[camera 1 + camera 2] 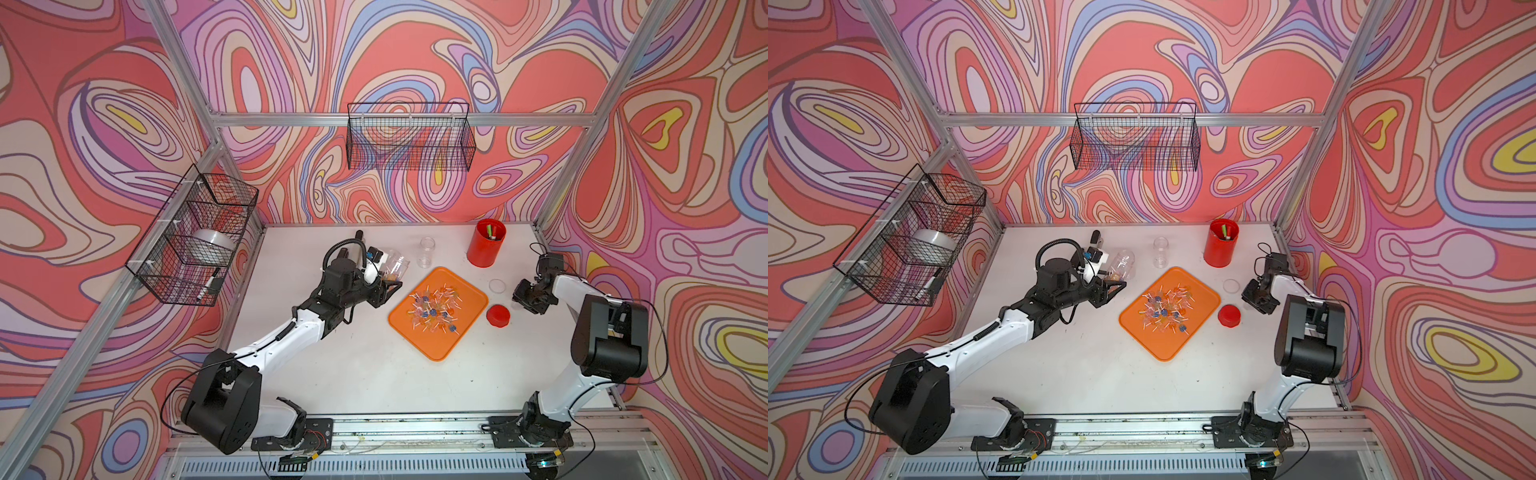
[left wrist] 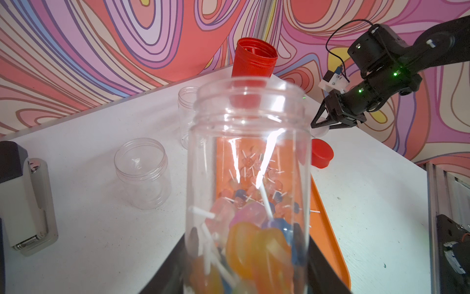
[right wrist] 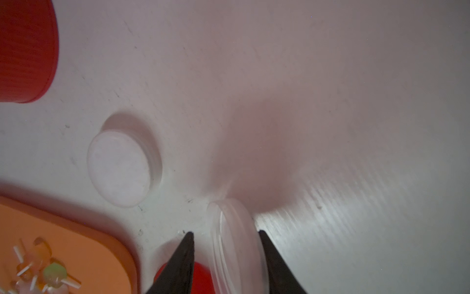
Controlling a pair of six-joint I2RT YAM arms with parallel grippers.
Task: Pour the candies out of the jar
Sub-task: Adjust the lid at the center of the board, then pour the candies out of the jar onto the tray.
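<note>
The left jaws pinch the tilted jar (image 2: 249, 152), candies (image 2: 254, 241) inside; more lie on the tray (image 1: 436, 345) at its 4 o'clock. The right jaws are opening around a clear lid (image 3: 234, 244).

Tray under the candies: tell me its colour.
The tray is plain orange, clearest in a top view.

left arm (image 1: 291, 332) and right arm (image 1: 569, 286): white shells, black joints, looping black cables, pointed black right tool (image 3: 225, 235).
</note>
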